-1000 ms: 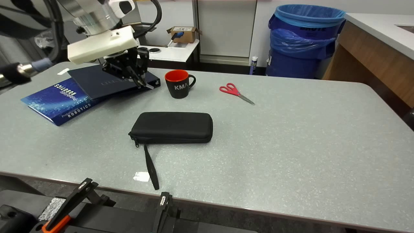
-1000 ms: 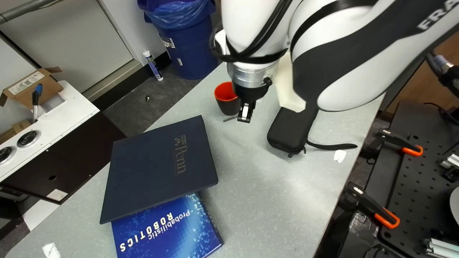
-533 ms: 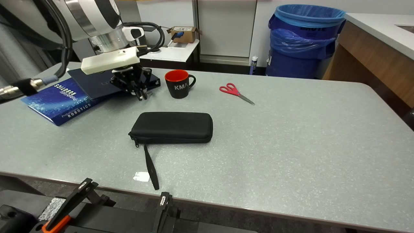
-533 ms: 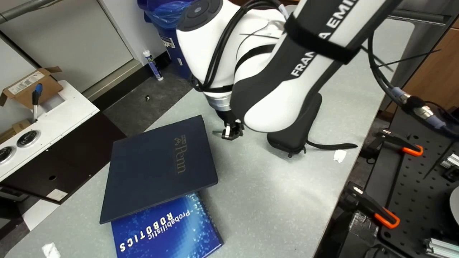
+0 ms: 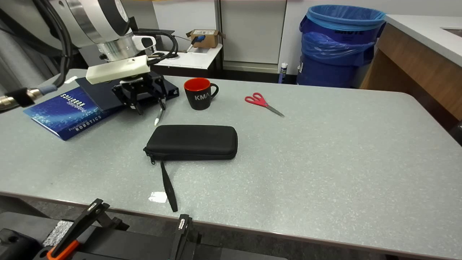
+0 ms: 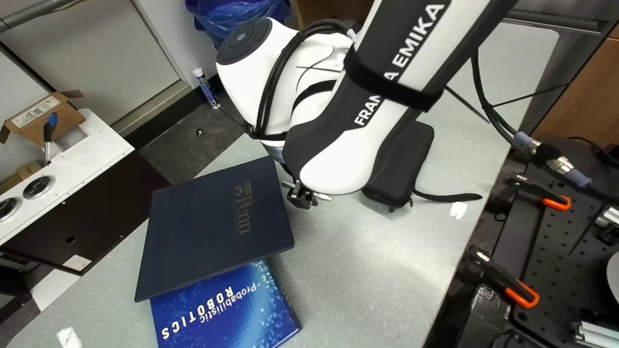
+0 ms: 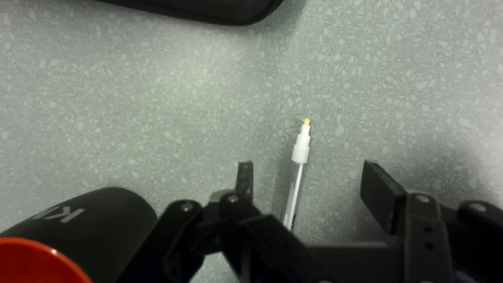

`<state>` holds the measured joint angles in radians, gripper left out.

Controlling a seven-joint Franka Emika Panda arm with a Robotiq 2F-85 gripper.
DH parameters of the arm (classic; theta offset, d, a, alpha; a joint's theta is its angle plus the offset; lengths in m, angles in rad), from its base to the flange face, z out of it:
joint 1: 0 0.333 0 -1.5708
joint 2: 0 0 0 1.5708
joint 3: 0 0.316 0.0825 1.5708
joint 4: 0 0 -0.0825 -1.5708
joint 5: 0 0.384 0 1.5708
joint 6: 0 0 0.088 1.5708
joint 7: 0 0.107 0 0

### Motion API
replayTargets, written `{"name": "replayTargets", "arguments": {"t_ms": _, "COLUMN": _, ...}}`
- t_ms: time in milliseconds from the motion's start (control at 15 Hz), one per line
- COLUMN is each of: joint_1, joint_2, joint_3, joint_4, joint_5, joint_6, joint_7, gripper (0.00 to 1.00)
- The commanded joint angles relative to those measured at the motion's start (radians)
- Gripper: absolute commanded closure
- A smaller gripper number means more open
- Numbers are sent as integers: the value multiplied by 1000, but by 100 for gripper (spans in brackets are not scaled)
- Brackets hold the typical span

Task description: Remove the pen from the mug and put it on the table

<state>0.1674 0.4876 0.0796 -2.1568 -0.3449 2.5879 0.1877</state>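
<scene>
A slim clear pen [image 7: 294, 184] with a white collar and a yellowish tip appears to lie on the speckled grey table [image 7: 177, 118]. In the wrist view my gripper [image 7: 308, 171] stands open, one finger on either side of the pen and neither touching it. The pen's rear end is hidden behind the gripper there. Low over the table, the gripper [image 5: 151, 108] shows its spread fingers in an exterior view, with the pen [image 5: 159, 117] beside one fingertip. The black mug [image 5: 200, 97] with a red inside stands upright nearby; the arm hides it in an exterior view.
A black zip case [image 5: 193, 142] with a strap lies in front of the gripper. Behind and beside it are a dark blue folder [image 6: 217, 227] and a blue book [image 6: 222, 309]. Red-handled scissors [image 5: 263, 103] rest beyond the mug.
The jaws were together on the pen a second ago and have since spread apart, letting it go. The gripper has come down closer to the table and shifted away from the mug toward the folder.
</scene>
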Motion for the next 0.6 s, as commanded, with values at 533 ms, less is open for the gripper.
{"name": "replayTargets", "arguments": {"t_ms": 533, "joint_1": 25, "joint_2": -2, "joint_3": -37, "joint_4": 26, "joint_5": 23, "joint_6": 1, "joint_7": -15, "gripper": 0}}
